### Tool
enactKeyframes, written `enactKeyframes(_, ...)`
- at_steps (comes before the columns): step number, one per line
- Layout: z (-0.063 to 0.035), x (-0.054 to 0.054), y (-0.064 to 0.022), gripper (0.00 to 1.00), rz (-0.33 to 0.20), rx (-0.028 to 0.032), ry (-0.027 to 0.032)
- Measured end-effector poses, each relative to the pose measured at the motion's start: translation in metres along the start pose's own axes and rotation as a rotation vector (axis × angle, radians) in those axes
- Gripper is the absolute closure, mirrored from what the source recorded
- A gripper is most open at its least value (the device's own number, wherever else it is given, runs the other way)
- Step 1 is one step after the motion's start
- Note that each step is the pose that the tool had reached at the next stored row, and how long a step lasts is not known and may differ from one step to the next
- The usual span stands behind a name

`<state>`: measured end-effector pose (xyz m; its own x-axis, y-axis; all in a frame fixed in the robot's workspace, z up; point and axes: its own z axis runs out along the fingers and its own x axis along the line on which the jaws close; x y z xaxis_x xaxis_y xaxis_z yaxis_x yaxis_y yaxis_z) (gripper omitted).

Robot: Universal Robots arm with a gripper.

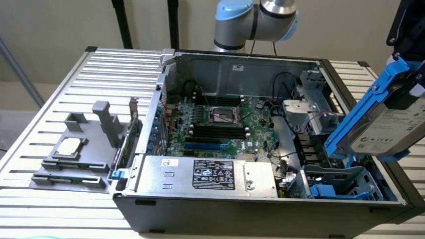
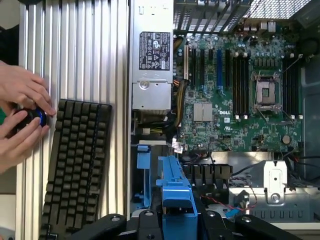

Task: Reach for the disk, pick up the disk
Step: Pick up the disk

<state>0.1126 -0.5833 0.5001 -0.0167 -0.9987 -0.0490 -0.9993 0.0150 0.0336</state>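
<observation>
Ribbed metal slats make up the table [image 1: 59,89] you are working over, with an open computer case [image 1: 265,209] lying on it and a plain wall behind. From the exterior view, you can see the green circuit board [image 1: 219,124] inside the case and the silver power supply [image 1: 206,175] along its near wall. On the exterior view's left, a grey stand [image 1: 79,149] carries a small square chip [image 1: 69,146]. At the exterior view's right, the disk [image 1: 391,127] hangs tilted in the air above the drive bay [image 1: 342,181], clear of the case, its blue rails [image 1: 362,112] showing along the edges. Your gripper [image 1: 415,59] is cut off by the frame edge there; only dark parts at the top of the disk show, so the fingers themselves are hard to make out, but it looks closed on the disk.

From the wrist view, you look down on the case, with the circuit board [image 2: 240,90] and power supply [image 2: 152,65] below. The black gripper [image 2: 177,222] sits at the frame edge with a blue rail [image 2: 175,195] of the disk clamped between its narrowed jaws. A black keyboard [image 2: 77,165] lies on the slats beside the case, and a person's hands [image 2: 22,117] rest on a round blue knob [image 2: 37,117] next to it.
</observation>
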Motion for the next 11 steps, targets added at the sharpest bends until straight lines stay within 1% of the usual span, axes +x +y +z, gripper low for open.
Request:
enactKeyframes(1,0.0001,0.0011,0.0003,0.67,-0.001,-0.0002,-0.0071)
enactKeyframes(2,0.0002,0.0014,0.0009,0.67,-0.003,-0.0002,-0.0115)
enactKeyframes(11,0.0002,0.0014,0.0021,0.67,-0.004,-0.0004,-0.0115)
